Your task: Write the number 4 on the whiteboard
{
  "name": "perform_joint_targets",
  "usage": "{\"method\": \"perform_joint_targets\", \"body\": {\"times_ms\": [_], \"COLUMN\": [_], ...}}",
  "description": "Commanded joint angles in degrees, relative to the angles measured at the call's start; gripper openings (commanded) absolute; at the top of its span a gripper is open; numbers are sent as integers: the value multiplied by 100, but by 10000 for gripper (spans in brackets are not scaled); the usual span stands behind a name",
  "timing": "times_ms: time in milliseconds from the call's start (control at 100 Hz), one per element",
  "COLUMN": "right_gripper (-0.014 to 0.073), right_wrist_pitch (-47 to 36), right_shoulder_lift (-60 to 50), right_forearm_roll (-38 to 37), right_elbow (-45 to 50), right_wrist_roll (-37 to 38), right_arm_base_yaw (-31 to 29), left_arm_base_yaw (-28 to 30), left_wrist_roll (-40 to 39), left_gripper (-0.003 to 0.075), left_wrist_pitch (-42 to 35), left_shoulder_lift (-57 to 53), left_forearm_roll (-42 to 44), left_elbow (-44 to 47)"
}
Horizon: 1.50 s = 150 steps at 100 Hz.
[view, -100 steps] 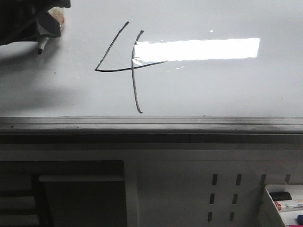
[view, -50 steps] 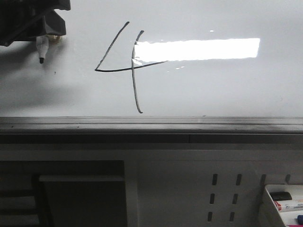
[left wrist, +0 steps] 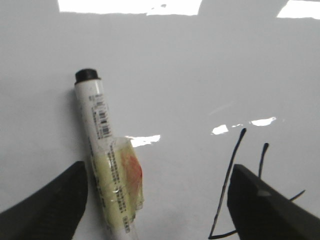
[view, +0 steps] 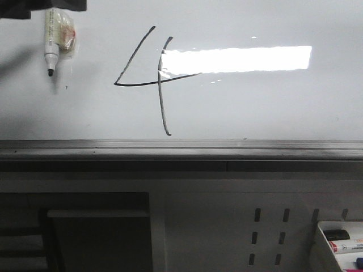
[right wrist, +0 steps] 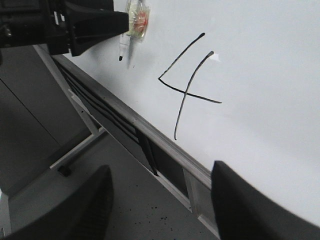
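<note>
- The 4 (view: 159, 83) stands complete on the whiteboard (view: 255, 107), left of centre, its long stroke ending just above the rail (view: 181, 148); what is left to go wrong is spoiling it.
- The marker (view: 50, 42) lies uncapped at the board's upper left, well apart from the 4, tip down; whether the tip is off the surface cannot be told; if it touches, any sideways move would likely draw a stray line.
- The left jaws are spread wide in the wrist view; the marker lies on the board between them, wrapped in tape (left wrist: 125, 175); it looks let go and not pinched; if knocked, the marker could roll and streak the board.
- The ink may be wet; a finger or the marker body sweeping across the 4 would smear it.
- The right jaws are open and empty, low in front of the rail; a careless lift could knock the rail or brush the bottom of the long stroke.
- Glare lies just above the crossbar, so checking that stroke is harder.
</note>
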Motion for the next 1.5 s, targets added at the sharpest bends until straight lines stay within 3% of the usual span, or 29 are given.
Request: {"method": "perform_joint_targets", "body": {"times_ms": [0,100,200,360,430,630,910,1120,1490], "right_gripper": [384,365,247,-22,-69,-66,-65,-66,-66], "right_wrist_pitch": [-290,-411,-640,-1461,-1902,-2645,-2715,-2715,-2781], "right_shoulder_lift": [-47,-62,-228,-869,-1260,-2508,-4014,-4592,-4616], "right_forearm_roll": [228,228,232,232,232,196,196,241,241], "right_elbow": [-137,-137,-135,198,523,1702,3005,3236,3303], "right_wrist_roll": [7,99,99,99,89,-146,-146,-146,-146], "right_arm_base_yaw": [-29,-29,-29,-29,-29,-29,-29,-29,-29], "left_arm_base_yaw": [2,2,2,2,2,2,2,2,2], "left_wrist_roll": [422,767,1071,1479,1507,1516,1491,1491,1491], "left_gripper": [533,510,414,120,-23,-20,-20,-20,-20], "left_wrist_pitch": [-16,387,823,1593,1703,1657,1259,1209,1155], "left_shoulder_lift": [-500,-978,-1486,-2327,-2695,-3824,-5632,-6641,-6670], "left_forearm_roll": [91,91,91,123,150,219,-354,-448,-448], "left_elbow": [-146,-146,-146,-108,-4,724,1887,2344,2401]}}
